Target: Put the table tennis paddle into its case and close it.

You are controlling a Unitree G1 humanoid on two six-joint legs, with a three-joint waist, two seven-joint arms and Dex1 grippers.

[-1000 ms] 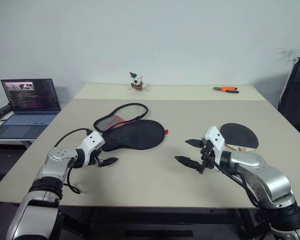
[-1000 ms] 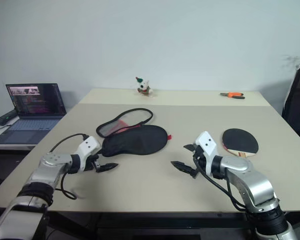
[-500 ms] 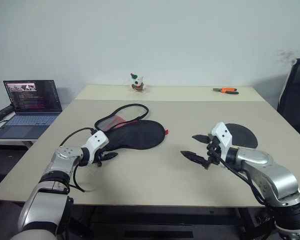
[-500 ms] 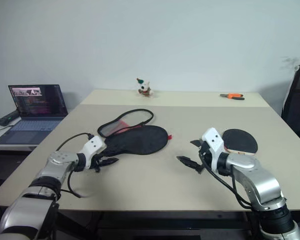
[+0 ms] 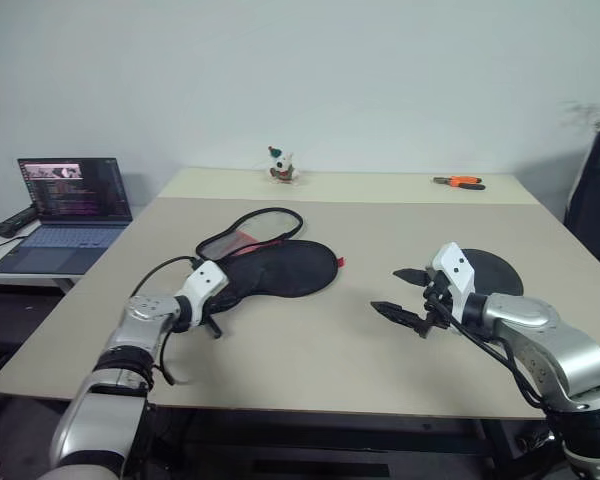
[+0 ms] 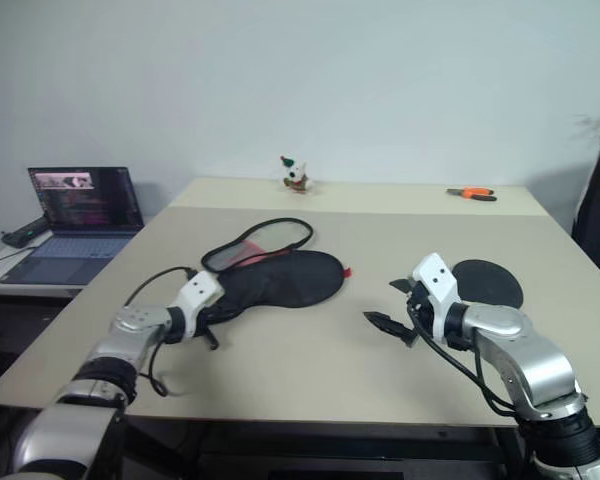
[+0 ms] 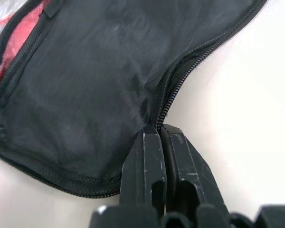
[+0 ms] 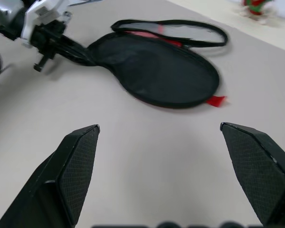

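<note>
**Hidden and cut off**

The paddle (image 5: 492, 272) is half covered by the right gripper (image 5: 404, 292); its handle is hidden. The chair (image 5: 595, 190) is cut by the frame edge. The laptop (image 5: 75, 189) screen's text is too small to read.

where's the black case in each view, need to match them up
Left eye view: the case lies left of centre on the table.
Right eye view: left of centre too.
Left wrist view: its black fabric spreads above the shut left gripper.
Right wrist view: upper middle.
Shared landmark: the zipper edge.
</note>
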